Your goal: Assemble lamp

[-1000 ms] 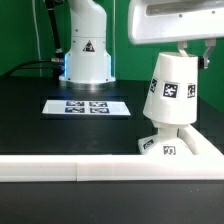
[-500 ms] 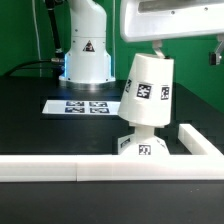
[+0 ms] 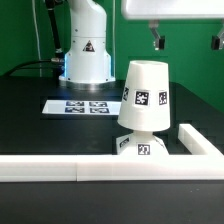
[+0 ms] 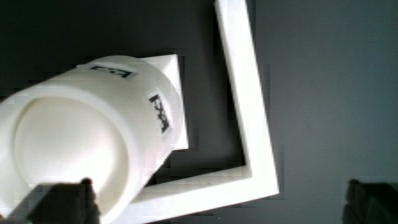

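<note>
The white cup-shaped shade (image 3: 143,96) stands wide end down on the low angular base (image 3: 140,148), inside the corner of the rails. It leans slightly. The bulb is hidden under the shade. My gripper (image 3: 187,40) hangs above and to the exterior view's right of the shade, open and empty, clear of it. In the wrist view the shade (image 4: 89,120) fills the near side, seen from above its narrow closed end, with a corner of the base (image 4: 164,66) showing past it. My gripper (image 4: 217,205) has its dark fingertips (image 4: 63,205) spread wide.
Long white rail bars form a corner, one along the front (image 3: 60,168) and one on the exterior view's right (image 3: 200,140); they also show in the wrist view (image 4: 240,110). The marker board (image 3: 88,106) lies behind. The arm's base (image 3: 86,50) stands at the back.
The gripper moved the shade and the base together toward the exterior view's left, let go and rose. The shade now stands free on the base.
</note>
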You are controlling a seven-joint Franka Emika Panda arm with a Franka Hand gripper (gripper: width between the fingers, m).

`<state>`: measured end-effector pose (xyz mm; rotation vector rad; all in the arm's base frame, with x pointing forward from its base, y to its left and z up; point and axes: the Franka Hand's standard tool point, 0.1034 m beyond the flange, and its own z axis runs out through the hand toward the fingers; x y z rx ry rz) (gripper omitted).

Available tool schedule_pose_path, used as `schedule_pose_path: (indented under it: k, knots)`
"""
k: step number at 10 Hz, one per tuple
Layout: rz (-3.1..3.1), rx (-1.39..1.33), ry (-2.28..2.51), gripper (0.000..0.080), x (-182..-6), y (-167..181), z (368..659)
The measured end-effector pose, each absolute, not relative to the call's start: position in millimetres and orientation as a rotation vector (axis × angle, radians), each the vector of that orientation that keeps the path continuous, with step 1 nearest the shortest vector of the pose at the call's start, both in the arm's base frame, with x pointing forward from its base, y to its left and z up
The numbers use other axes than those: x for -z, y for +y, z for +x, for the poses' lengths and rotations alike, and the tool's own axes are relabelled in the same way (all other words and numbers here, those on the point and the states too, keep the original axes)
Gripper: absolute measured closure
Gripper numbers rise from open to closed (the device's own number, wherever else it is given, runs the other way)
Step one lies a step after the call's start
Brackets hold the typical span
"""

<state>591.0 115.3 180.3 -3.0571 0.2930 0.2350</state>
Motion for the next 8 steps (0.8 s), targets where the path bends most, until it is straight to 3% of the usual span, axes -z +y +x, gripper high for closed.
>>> schedule_pose_path:
  k: [4, 8]
  knots:
    - [-3.116, -0.240, 0.317, 0.0101, -176.3, 150, 581]
    - [-3.112, -0.242, 0.301, 0.0101, -176.1, 148, 581]
